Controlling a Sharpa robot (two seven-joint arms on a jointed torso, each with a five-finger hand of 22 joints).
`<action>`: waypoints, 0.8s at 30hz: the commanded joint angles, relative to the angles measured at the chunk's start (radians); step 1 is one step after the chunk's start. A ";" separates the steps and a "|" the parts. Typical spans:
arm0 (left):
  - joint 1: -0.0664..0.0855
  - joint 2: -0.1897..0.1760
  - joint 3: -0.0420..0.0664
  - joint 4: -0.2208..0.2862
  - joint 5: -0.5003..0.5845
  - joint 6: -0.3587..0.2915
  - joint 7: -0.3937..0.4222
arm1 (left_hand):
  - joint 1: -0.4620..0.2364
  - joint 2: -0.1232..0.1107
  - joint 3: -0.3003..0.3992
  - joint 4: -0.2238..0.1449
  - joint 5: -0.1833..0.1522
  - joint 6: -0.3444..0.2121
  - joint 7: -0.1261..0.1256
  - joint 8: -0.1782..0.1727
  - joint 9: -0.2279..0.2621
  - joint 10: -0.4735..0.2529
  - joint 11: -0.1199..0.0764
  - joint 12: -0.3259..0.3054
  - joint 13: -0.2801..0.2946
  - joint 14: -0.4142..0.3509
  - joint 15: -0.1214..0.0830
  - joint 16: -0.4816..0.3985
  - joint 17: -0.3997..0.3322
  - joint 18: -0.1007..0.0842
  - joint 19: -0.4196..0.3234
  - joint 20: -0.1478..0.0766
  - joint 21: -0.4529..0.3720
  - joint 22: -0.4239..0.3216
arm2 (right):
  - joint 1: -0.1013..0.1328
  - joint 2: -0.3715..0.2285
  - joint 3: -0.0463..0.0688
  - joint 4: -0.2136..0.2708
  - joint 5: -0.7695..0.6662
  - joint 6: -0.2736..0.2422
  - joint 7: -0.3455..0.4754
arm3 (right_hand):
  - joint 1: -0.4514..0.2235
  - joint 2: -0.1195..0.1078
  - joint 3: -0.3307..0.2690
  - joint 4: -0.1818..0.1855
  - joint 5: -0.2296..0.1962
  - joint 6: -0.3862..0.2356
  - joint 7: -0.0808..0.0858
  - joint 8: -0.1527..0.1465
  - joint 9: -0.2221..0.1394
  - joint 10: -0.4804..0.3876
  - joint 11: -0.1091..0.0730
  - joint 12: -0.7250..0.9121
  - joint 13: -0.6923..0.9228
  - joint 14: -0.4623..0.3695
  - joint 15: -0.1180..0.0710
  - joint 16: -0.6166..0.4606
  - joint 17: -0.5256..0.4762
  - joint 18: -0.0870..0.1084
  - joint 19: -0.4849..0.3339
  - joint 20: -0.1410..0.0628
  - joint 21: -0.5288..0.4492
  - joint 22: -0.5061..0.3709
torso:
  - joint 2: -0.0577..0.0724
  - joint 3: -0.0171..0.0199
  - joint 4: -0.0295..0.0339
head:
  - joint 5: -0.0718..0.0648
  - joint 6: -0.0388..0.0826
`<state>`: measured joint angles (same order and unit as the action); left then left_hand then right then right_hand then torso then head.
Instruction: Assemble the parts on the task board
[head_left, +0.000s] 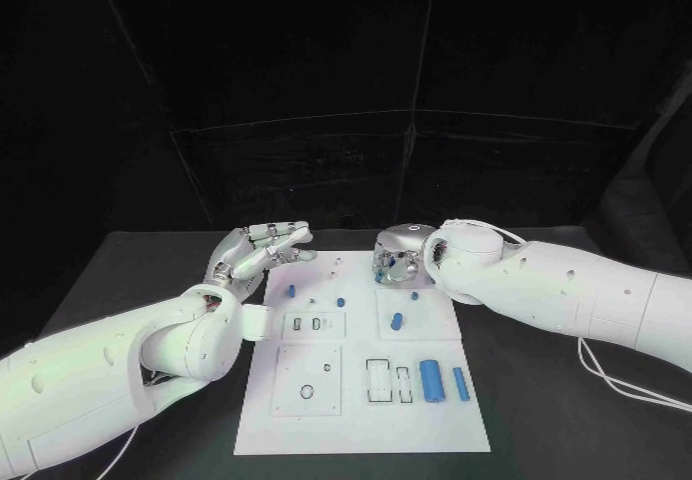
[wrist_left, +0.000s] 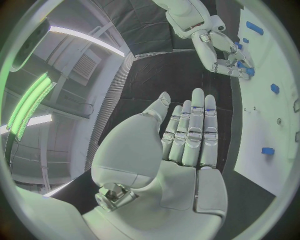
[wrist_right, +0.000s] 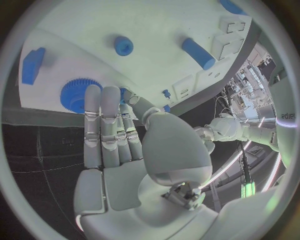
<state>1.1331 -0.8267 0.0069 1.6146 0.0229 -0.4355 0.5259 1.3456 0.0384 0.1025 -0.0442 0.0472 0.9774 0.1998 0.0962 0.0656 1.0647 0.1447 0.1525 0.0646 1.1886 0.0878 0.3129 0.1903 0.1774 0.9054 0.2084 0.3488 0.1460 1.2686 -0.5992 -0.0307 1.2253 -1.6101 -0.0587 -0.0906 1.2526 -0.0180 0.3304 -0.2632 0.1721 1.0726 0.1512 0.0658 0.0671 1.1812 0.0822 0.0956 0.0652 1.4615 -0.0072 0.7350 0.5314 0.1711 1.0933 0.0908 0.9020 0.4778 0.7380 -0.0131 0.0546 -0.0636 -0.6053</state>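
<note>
The task board (head_left: 361, 400) lies in the middle of the black table (head_left: 144, 270). The right hand (head_left: 400, 262) is at the board's 12 o'clock edge; its fingers (wrist_right: 103, 112) lie straight and close together, their tips touching a blue gear (wrist_right: 76, 95), not clamped on it. The left hand (head_left: 260, 250) is at 10 o'clock beside the board, fingers extended and empty. Two blue cylinders (head_left: 430, 380) lie at 4 o'clock.

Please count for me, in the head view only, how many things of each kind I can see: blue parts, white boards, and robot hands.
Blue parts: 6 (more may be hidden under the right hand)
White task board: 1
Hands: 2, the left hand and the right hand
Total: 9
</note>
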 joint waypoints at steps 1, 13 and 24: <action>0.001 -0.002 0.001 0.006 -0.008 0.015 0.002 | -0.010 0.003 0.009 -0.001 0.004 0.001 0.007 -0.004 -0.001 -0.008 0.003 -0.006 -0.001 0.007 -0.001 -0.005 0.001 0.007 0.007 -0.002 -0.001 -0.002 | 0.002 0.001 0.001 -0.003 -0.007 0.021 0.011 | -0.006 0.005 0.011 0.002 -0.001 0.010 0.001 0.005 0.001 0.010 -0.001 0.002 0.000 0.018 -0.003 0.023 0.020 0.013 -0.008 0.001 0.011 0.005 | 0.004 -0.0004 -0.0003 | 0.000 0.001; 0.001 -0.001 0.001 0.002 -0.008 0.017 0.000 | -0.011 0.004 0.010 -0.001 0.004 0.000 0.008 -0.007 -0.001 -0.011 0.004 -0.010 -0.001 0.007 0.000 -0.007 0.002 0.007 0.007 -0.002 -0.001 -0.003 | 0.002 0.014 0.000 -0.022 -0.005 0.022 0.024 | -0.023 0.011 0.034 0.030 -0.048 0.026 -0.004 0.007 0.002 0.024 -0.006 0.005 0.000 0.012 -0.005 0.081 0.067 0.013 -0.016 0.001 0.033 0.017 | 0.008 -0.0008 0.0037 | 0.001 -0.003; 0.001 -0.003 0.001 -0.001 -0.008 0.016 -0.001 | -0.011 0.003 0.010 -0.002 0.004 -0.001 0.009 -0.008 -0.002 -0.012 0.005 -0.011 -0.001 0.007 0.000 -0.008 0.003 0.006 0.008 -0.002 -0.002 -0.003 | 0.002 0.003 0.000 0.004 0.010 -0.062 0.038 | -0.014 0.015 0.057 0.039 -0.059 0.042 -0.009 0.011 0.003 0.036 -0.011 0.008 0.001 0.013 -0.009 0.131 0.113 0.013 -0.018 -0.001 0.047 0.024 | 0.010 0.0007 0.0013 | 0.006 -0.001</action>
<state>1.1332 -0.8290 0.0069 1.6133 0.0223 -0.4320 0.5209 1.3420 0.0421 0.1053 -0.0470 0.0472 0.9774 0.1998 0.0922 0.0657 1.0610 0.1483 0.1431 0.0647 1.1885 0.0878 0.3089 0.1924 0.1775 0.9053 0.2084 0.3487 0.1438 1.2701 -0.5941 -0.0305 1.2202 -1.6083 -0.0639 -0.0700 1.2392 -0.0051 0.3822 -0.2225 0.1177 1.1082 0.1403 0.0737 0.0693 1.2131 0.0715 0.0995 0.0650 1.4652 -0.0110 0.8623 0.6415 0.1711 1.0791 0.0911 0.9439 0.5013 0.7469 -0.0136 0.0569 -0.0600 -0.6064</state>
